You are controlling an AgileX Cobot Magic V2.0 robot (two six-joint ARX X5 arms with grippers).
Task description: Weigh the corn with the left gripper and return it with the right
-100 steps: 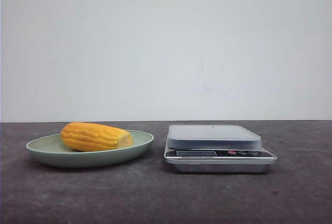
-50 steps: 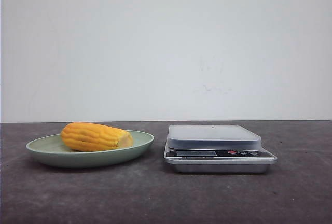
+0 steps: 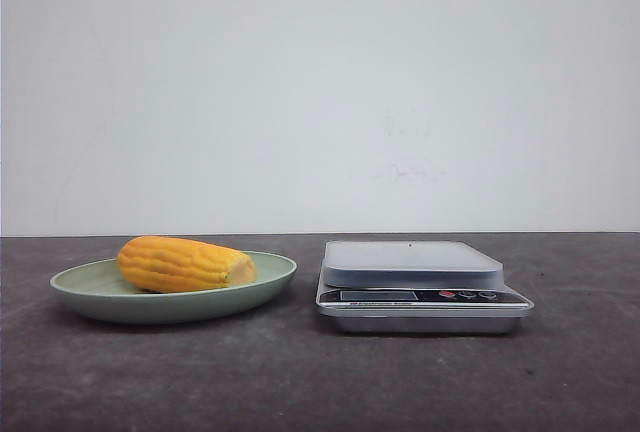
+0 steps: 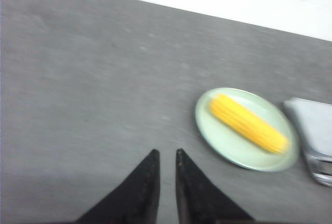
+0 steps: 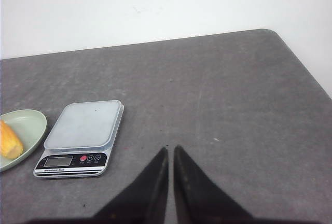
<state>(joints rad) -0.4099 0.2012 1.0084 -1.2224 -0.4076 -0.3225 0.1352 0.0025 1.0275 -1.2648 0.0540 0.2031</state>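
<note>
My left gripper [image 4: 165, 154] hangs above the gray table [image 4: 83, 79], its two black fingers [image 4: 148, 182] nearly together with a thin gap. At two o'clock from them, the corn [image 4: 248, 123] lies on a green plate [image 4: 223, 141]. A scale [image 4: 316, 130] sits just past it.
</note>
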